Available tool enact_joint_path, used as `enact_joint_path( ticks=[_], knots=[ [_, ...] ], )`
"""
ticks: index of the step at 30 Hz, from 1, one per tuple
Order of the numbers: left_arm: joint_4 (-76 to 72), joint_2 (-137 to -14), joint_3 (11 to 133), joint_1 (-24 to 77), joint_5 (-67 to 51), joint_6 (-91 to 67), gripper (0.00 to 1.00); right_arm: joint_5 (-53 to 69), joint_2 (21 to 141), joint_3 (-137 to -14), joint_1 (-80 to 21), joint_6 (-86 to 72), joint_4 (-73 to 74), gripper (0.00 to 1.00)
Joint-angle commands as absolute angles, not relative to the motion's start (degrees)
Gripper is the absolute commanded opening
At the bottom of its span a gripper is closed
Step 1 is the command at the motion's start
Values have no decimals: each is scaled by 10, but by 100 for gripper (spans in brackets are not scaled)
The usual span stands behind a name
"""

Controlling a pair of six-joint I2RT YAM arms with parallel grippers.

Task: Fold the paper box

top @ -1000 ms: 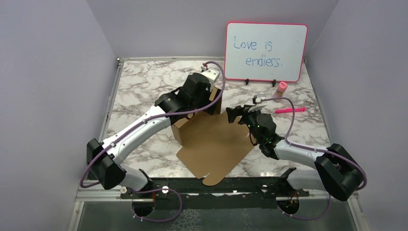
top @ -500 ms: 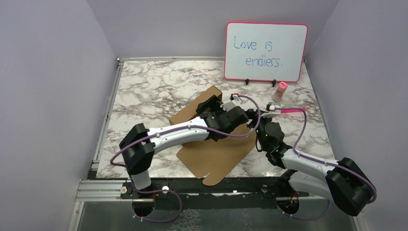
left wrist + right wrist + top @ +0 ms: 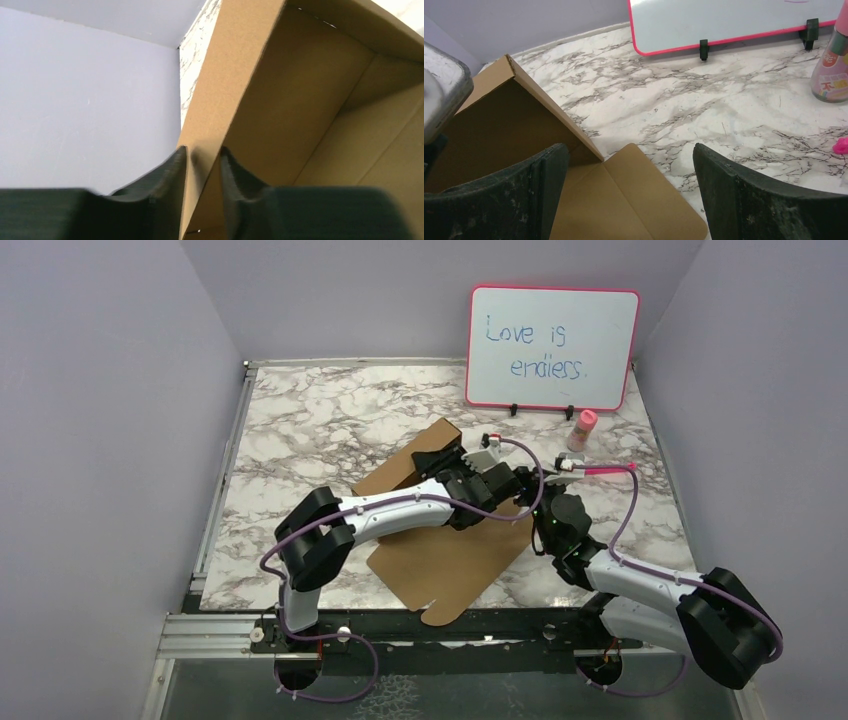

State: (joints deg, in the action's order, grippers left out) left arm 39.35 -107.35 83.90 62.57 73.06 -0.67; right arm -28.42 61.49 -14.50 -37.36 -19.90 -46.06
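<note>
The paper box (image 3: 440,550) is a brown cardboard sheet lying on the marble table, with a long wall raised along its far side (image 3: 420,450). My left gripper (image 3: 508,484) reaches over the sheet to its raised far wall. In the left wrist view its jaws (image 3: 201,152) straddle an upright cardboard wall (image 3: 310,100), one finger (image 3: 170,170) against the outer face and the other on the inner face. My right gripper (image 3: 528,496) hovers just beside it, open wide (image 3: 626,150) above a rounded flap (image 3: 624,200) with nothing between its fingers.
A pink-framed whiteboard (image 3: 553,348) stands at the back right. A small pink-capped bottle (image 3: 584,428) and a pink marker (image 3: 605,469) lie in front of it, close to my right arm. Purple walls enclose the table on three sides.
My left arm turned at the box's far wall, and its jaws closed in on the cardboard wall. My right gripper shifted slightly right and stayed open.
</note>
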Motion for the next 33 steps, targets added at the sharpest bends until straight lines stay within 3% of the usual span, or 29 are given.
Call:
enact_joint_path(
  ticks=[1,7,21,33],
  knots=[
    [398,-1060,859,610,766,-3,21,-272,609,-137,-371,-198,-491,100],
    [398,-1015,865,561,668,-14,7,-235,581,-162,-371,-171,-475,100],
    [397,-926,814,348,268,-137,7,-139,505,-413,-370,-127,-129,100],
    [251,-884,622,219,20,-262,7,-122,514,-535,-370,-138,63,100]
  ],
)
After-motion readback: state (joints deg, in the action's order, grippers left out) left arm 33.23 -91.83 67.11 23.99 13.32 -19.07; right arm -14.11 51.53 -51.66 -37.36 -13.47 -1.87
